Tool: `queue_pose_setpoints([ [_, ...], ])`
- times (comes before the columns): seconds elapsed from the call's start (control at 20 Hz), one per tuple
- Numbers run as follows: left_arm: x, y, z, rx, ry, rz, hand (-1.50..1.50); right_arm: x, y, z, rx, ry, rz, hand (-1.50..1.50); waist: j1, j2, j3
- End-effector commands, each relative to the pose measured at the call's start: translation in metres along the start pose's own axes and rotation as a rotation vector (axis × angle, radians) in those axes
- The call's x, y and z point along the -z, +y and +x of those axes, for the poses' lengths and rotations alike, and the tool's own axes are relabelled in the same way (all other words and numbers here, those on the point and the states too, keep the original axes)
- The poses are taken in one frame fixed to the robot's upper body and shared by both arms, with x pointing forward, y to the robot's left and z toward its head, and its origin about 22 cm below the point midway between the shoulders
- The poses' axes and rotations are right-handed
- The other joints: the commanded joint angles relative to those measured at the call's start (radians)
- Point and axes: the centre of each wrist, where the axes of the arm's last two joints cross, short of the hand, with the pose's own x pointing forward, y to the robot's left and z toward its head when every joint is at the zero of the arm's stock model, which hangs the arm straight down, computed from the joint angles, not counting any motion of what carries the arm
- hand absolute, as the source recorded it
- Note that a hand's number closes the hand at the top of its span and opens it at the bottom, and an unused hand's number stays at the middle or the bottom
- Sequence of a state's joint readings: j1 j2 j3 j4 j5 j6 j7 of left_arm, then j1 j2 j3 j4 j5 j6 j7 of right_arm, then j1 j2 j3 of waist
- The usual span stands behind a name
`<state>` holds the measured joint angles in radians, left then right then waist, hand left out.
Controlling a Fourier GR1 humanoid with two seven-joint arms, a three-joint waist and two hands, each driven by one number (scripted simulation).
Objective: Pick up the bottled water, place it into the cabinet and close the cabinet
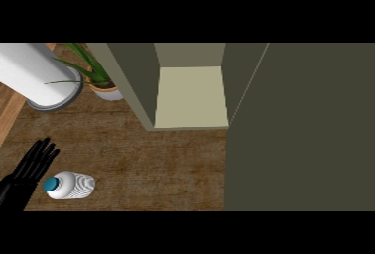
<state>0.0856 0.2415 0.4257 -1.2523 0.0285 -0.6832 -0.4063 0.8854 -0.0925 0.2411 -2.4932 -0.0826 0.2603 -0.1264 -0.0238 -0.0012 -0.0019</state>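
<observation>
The dark olive cabinet door [300, 129] stands open at the right, cut off by the edge. Left of it, the open olive cabinet [135, 79] shows a pale shelf [192, 94]. A white cylinder [36, 74] and a half-hidden potted green plant [95, 74] stand far left. The black left hand [35, 161], fingers straight and together, is just beside the white ribbed water bottle with a blue cap [71, 185] on the brown counter [147, 158], near left.

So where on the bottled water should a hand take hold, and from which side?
Probably round the ribbed white body of the bottled water, below its blue cap. It seems to stand upright, seen from above, so a sideways wrap suits it. The left hand rests open just left of it, with bare counter on the bottle's other sides, so approaching from the left looks simplest.
</observation>
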Motion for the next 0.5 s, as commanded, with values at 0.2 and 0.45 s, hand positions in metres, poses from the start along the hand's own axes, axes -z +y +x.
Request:
queue_pose_setpoints([
  [0.2, 0.011, 0.006, -0.045, 0.011, 0.005, 0.042, -1.5, -0.006, 0.004, 0.041, 0.023, -0.043, -0.006, -1.5, -0.003, 0.004, -0.001],
  [0.45, -0.007, 0.0, -0.071, -0.105, 0.036, -0.049, -1.5, -0.007, 0.001, 0.028, 0.008, -0.047, 0.013, -1.5, -0.006, 0.003, -0.002],
])
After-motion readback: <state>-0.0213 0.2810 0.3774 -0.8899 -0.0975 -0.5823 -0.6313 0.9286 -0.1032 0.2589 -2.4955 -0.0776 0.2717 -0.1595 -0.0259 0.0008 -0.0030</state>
